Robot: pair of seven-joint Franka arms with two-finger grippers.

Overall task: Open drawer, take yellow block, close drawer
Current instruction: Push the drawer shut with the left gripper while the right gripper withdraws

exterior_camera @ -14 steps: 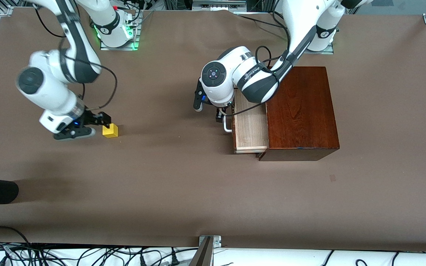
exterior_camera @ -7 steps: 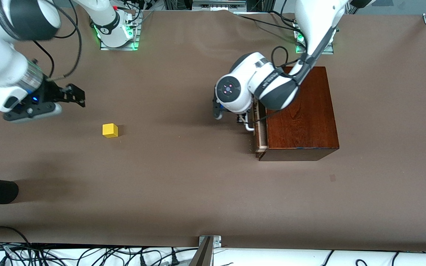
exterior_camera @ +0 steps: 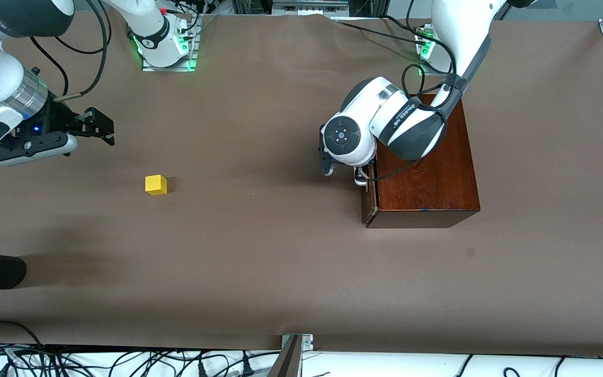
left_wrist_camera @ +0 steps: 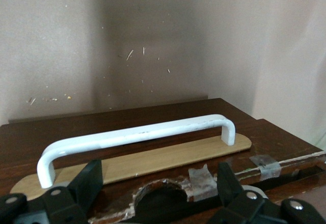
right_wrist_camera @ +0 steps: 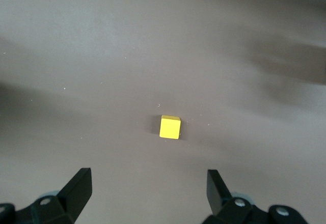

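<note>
the drawer (exterior_camera: pixel 368 196) of the wooden box (exterior_camera: pixel 424 162) is now pushed in, where a second ago it stood pulled out showing its pale inside; the left gripper (exterior_camera: pixel 344 173) hangs just in front of it, jaws spread wide along the white handle (left_wrist_camera: pixel 137 137) without clamping it. the right gripper (exterior_camera: pixel 92 125) has let go and lifted off, jaws wide and empty, up in the air toward the right arm's end of the table. the yellow block (exterior_camera: pixel 156 185) sits alone on the table (exterior_camera: pixel 259 262), well apart from the box, so the task looks essentially done.
</note>
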